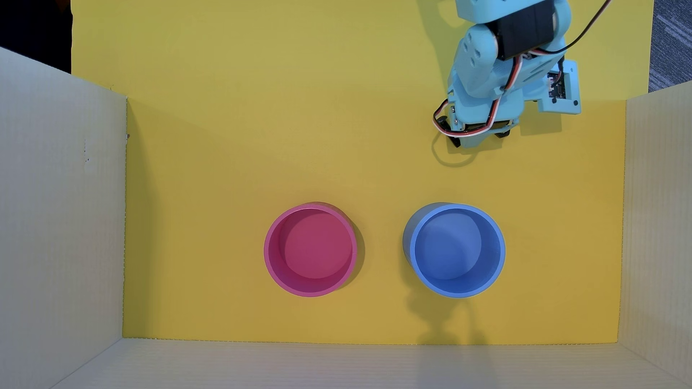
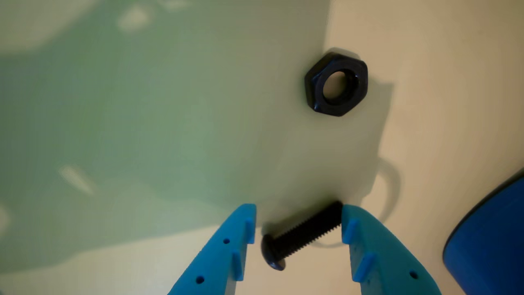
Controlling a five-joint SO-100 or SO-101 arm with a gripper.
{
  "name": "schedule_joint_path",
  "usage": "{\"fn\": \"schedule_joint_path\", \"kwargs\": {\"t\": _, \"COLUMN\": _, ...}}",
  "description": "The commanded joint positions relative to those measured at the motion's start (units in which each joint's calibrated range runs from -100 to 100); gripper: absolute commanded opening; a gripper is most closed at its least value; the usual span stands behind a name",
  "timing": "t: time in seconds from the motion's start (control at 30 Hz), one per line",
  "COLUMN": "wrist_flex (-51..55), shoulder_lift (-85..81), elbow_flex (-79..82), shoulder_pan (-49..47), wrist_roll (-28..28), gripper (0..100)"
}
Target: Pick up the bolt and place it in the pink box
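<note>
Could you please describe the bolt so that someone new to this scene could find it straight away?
In the wrist view, look between the two blue fingertips of the open gripper at the bottom edge. The bolt lies there on the surface: small, black, with a rounded head and a threaded shank. The black nut above it is hexagonal with a hole.

The light-blue arm (image 1: pixel 486 74) reaches downward; its end effector (image 2: pixel 298 229) is spread, fingertips (image 2: pixel 245 221) apart.

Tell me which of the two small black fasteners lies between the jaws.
The bolt, the threaded one with the rounded head, lies between the open jaws. The hexagonal nut with its centre hole sits apart, farther out.
</note>
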Motion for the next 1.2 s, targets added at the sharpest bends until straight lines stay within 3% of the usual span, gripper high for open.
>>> {"fn": "schedule_joint_path", "kwargs": {"t": 0.0, "wrist_flex": -0.5, "shoulder_lift": -0.3, "elbow_flex": -1.8, "shoulder_pan": -0.1, "wrist_roll": -0.4, "gripper": 15}}
{"fn": "schedule_joint_path", "kwargs": {"t": 1.17, "wrist_flex": -3.6, "shoulder_lift": -0.4, "elbow_flex": -0.8, "shoulder_pan": 4.5, "wrist_roll": -3.6, "gripper": 15}}
